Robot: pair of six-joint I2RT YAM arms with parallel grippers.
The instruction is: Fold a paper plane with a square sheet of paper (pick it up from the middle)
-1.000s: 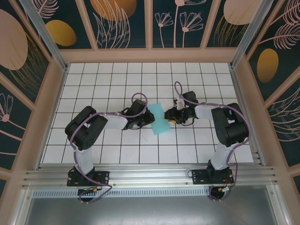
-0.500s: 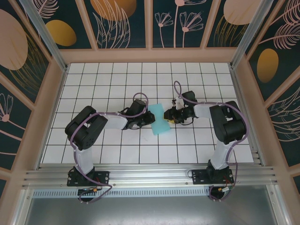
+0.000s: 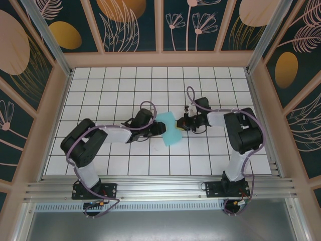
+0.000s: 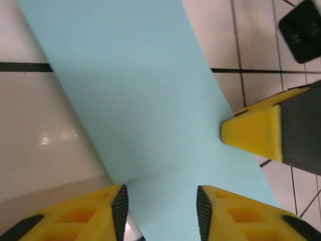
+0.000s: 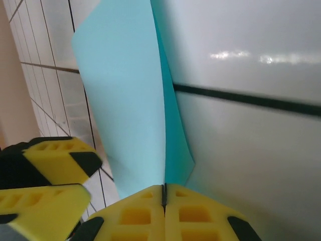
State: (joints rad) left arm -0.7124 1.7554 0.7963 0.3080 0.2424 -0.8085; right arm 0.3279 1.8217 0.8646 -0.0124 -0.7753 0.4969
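The square sheet of paper [image 3: 170, 132] is light turquoise and stands bent up off the white grid table between my two grippers. My right gripper [image 3: 180, 123] is shut on the sheet's right edge; in the right wrist view its jaws [image 5: 164, 191] meet on the paper [image 5: 125, 100], which rises in a folded curve. My left gripper [image 3: 157, 128] is at the sheet's left side. In the left wrist view it [image 4: 161, 201] stands open, with the paper [image 4: 135, 90] spanning the gap between its pads. The pads do not touch it.
The white grid table [image 3: 120, 90] is enclosed by tan frame walls [image 3: 55, 100] with patterned panels. A metal rail [image 3: 160, 188] runs along the near edge. The right gripper's yellow finger [image 4: 256, 135] sits close beside the left one.
The left arm has opened its gripper and raised it slightly, hardly moving it across the sheet. The right gripper has just closed on the paper's edge, almost unmoved.
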